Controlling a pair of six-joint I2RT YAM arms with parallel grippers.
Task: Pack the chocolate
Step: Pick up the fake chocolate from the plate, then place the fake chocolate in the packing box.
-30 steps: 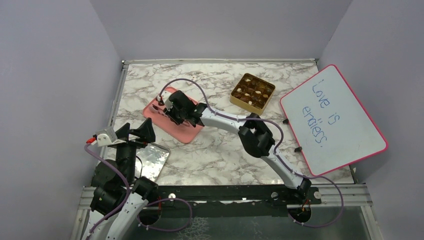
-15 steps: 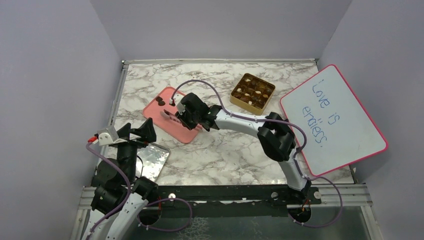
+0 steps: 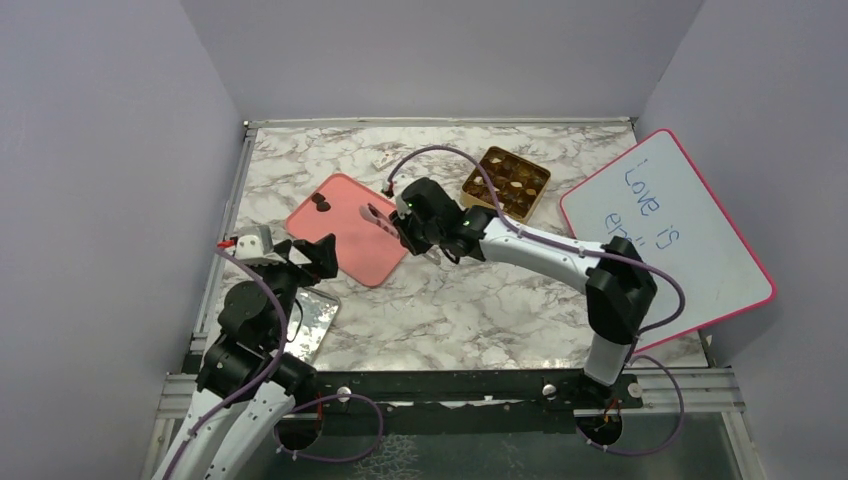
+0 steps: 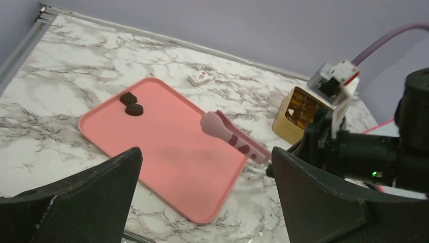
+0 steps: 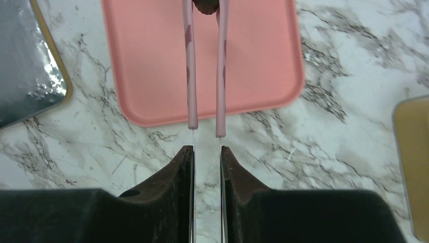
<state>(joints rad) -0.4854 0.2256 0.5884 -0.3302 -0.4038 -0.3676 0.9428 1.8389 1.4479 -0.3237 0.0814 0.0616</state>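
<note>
Right gripper [image 5: 207,154]: its jaws are squeezed onto the back ends of the pink plastic tweezers [image 5: 205,66]. That's why they sit so narrow without quite meeting.
Tweezer tips: pinched on a small dark brown chocolate piece [image 5: 205,6] right at the top edge of the wrist view, above the flat pink rounded tray [image 5: 253,61]. Makes sense to us, since the pieces are tiny and those fat fingers would probably mash them.
Leftover chocolate: two dark pieces [image 3: 320,203] sit touching each other near the tray's far left corner, well apart from the tweezers.
Square gold box with gridded compartments [image 3: 505,183]: it's off to the right of the tray on the marble table [image 3: 430,300]. Several cells already hold pieces (we can't count them from up there).
Left gripper [image 3: 310,258]: jaws spread wide, holding nothing, hovering by the tray's near left edge. Our guess is it's parked out of the way.
Step, as we read it: carry the pinched piece over to the box and find a free cell.
Watch out for: it's a tool holding a thing, so any slack in the squeeze probably drops the piece on the marble.
Other stuff: a shiny silver metal tray or lid by the left arm, and a white board with a pink rim [image 3: 665,240] at the right.
</note>
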